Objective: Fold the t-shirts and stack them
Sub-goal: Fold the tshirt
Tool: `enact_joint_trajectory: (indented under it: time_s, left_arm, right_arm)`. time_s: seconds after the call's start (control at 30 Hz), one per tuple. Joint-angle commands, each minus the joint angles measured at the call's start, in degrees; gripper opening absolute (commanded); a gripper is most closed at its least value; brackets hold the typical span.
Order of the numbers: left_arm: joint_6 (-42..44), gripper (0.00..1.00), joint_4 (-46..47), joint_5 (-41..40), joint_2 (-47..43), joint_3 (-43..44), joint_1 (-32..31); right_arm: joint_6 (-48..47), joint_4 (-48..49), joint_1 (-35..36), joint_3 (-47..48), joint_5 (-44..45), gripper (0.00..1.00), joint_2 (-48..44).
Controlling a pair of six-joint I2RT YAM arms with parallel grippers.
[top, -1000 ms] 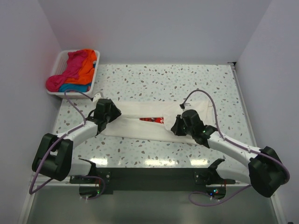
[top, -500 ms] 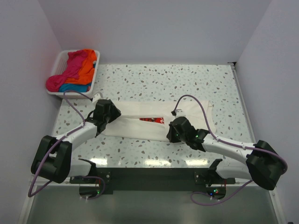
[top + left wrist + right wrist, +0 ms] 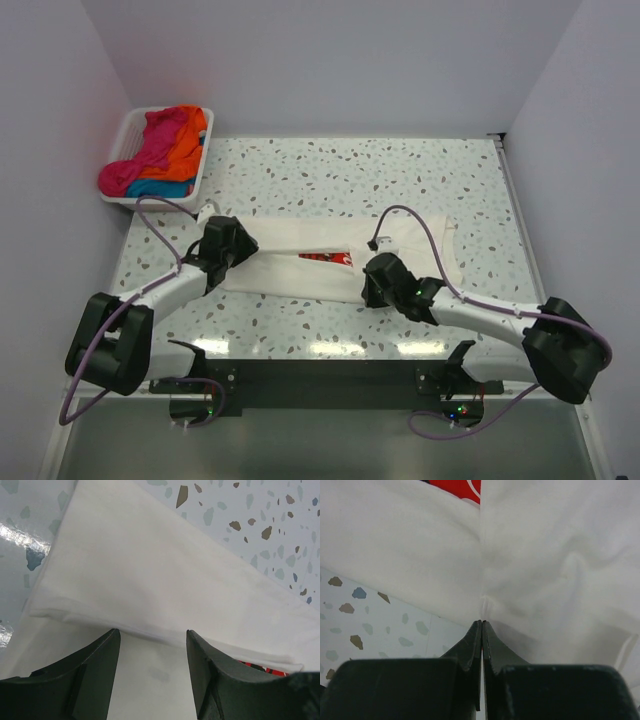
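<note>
The cream-white t-shirt point(image 3: 300, 270) is partly folded; the left gripper point(image 3: 152, 636) stands apart over it, the right gripper point(image 3: 481, 623) is clamped on its edge. The coloured t-shirts point(image 3: 165, 150) at 10 o'clock are not yet folded.

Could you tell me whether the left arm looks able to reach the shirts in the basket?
Probably yes: the left gripper is open and empty, and the basket sits nearby on its side, nothing between.

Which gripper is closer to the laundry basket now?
Left. The left gripper hovers over the left end of the cream-white t-shirt, below the white basket in the top view; the right gripper pinches the shirt's near edge, far to the right.
</note>
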Motion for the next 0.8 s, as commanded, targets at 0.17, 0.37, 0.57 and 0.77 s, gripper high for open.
enact_joint_trajectory:
  time_s: [0.17, 0.37, 0.57, 0.77]
  left_arm:
    - [-0.38, 0.61, 0.18, -0.45, -2.65, -0.11, -0.37]
    - [0.06, 0.61, -0.44, -1.33, -3.44, -0.11, -0.28]
    - [-0.12, 0.61, -0.35, -2.12, -2.74, 0.32, -0.28]
    - [0.15, 0.61, -0.35, -3.52, -0.02, 1.47, -0.28]
  right_arm:
    - [-4.75, -0.38, 0.88, 9.66, -0.16, 0.00, 6.74]
    - [-4.06, 0.23, 1.67, 7.47, -0.78, 0.00, 8.25]
    - [-3.00, -0.91, 2.20, 3.33, 0.28, 0.00, 2.98]
    - [-2.56, -4.16, 2.20, 2.28, 0.72, 0.00, -3.79]
